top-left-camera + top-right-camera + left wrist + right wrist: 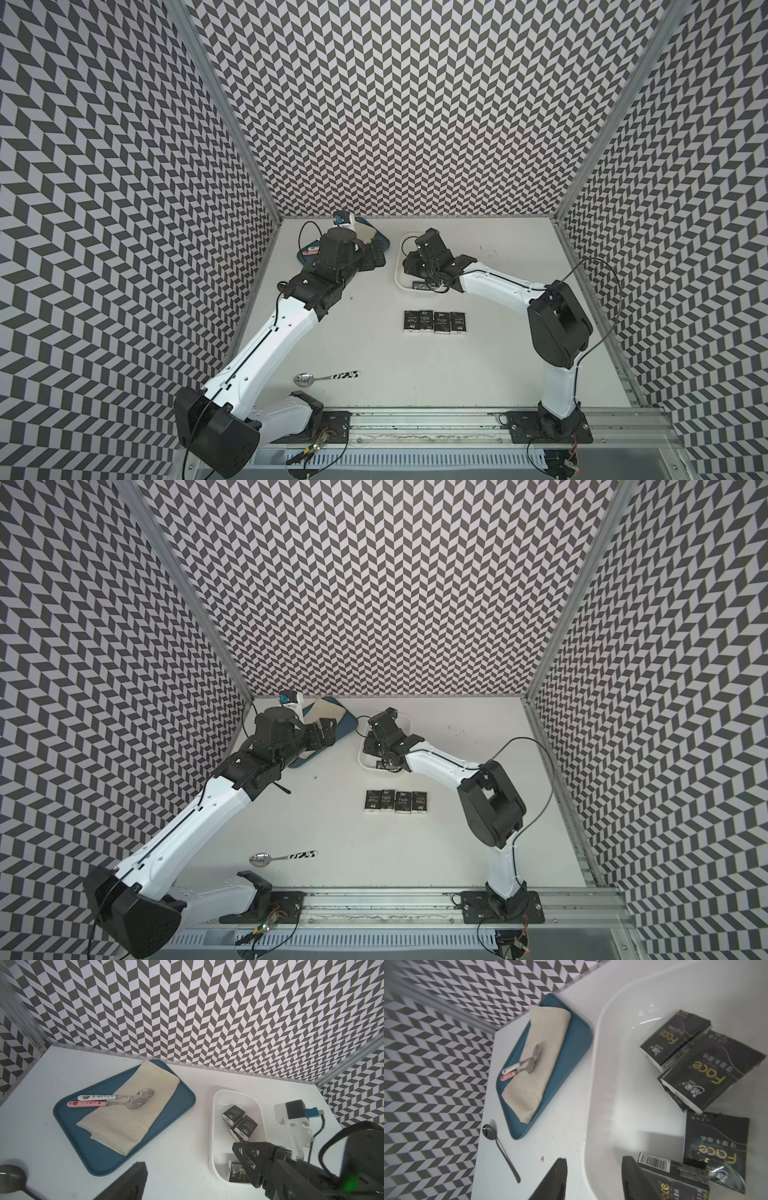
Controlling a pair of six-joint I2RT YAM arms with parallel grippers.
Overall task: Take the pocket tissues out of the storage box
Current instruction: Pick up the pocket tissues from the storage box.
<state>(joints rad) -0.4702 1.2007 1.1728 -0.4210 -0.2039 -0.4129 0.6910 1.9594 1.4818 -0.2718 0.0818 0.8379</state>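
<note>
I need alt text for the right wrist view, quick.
The right gripper hangs open over the wall of the white storage box, one finger inside by a packet showing its barcode. At least four black pocket tissues show in the box. Beside it, a blue tray holds a cloth and two spoons.

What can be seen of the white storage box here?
The storage box is a shallow white plastic-looking tub with rounded corners and a glossy plain interior. It stands flat on the table beside the blue tray, apart from it. Several black pocket tissues lie loose inside, some overlapping. The right gripper reaches over its near end, jaws apart; whether it touches the box cannot be told.
</note>
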